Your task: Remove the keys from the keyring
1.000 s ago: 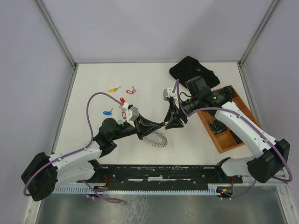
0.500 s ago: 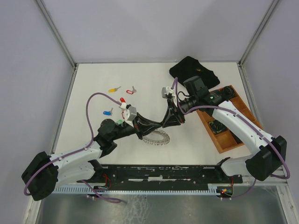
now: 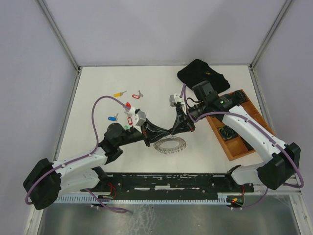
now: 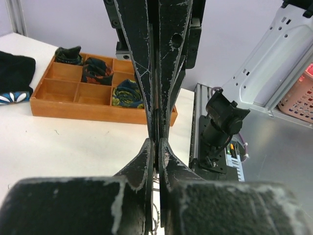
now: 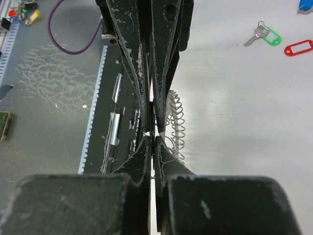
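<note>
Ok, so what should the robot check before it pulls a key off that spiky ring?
1. The left pincer is shut: ok.
2. The right pincer is shut: ok.
3. Their tips meet nose to nose: ok.
4. A key is caught between the tips: cannot tell.
5. The keyring is in sight beside the tips: ok.
6. The loose keys lie apart from the keyring: ok.

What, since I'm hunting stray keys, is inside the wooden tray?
Dark coiled bundles sit in three compartments of the wooden tray; others look bare. Nothing key-shaped shows. The right claw covers a strip.
</note>
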You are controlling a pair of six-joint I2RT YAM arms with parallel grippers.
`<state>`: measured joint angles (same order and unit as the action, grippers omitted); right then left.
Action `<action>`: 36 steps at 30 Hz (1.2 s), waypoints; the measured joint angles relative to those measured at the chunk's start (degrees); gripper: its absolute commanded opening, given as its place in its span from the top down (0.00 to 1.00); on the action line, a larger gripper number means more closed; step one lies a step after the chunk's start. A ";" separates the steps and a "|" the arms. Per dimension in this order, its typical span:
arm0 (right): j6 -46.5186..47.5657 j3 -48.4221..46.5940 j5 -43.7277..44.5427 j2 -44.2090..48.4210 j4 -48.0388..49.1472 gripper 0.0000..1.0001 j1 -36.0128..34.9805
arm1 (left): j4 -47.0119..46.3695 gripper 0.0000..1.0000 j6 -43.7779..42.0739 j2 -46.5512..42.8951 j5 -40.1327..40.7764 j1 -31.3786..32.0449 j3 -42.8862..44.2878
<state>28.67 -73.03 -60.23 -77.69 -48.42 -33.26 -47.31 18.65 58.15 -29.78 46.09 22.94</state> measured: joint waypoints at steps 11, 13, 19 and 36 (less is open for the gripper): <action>8.87 -3.87 7.45 -0.17 -10.43 1.00 -1.01 | 14.58 0.77 -4.31 3.76 -4.48 0.00 8.39; 10.29 -4.37 9.25 -0.28 -11.72 1.00 -2.01 | 16.41 0.76 -4.87 4.46 -5.64 0.00 9.35; 12.35 -4.63 13.99 -0.50 -13.64 1.00 -4.70 | 20.09 0.75 -5.51 6.80 -9.01 0.00 11.13; 13.22 -4.94 17.42 -1.44 -15.54 1.00 -6.51 | 20.72 0.97 -5.51 12.81 -15.45 0.00 13.66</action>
<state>41.89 -77.97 -42.81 -79.13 -63.96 -39.77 -26.59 13.15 70.96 -45.23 46.09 36.60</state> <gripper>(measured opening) 0.013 0.177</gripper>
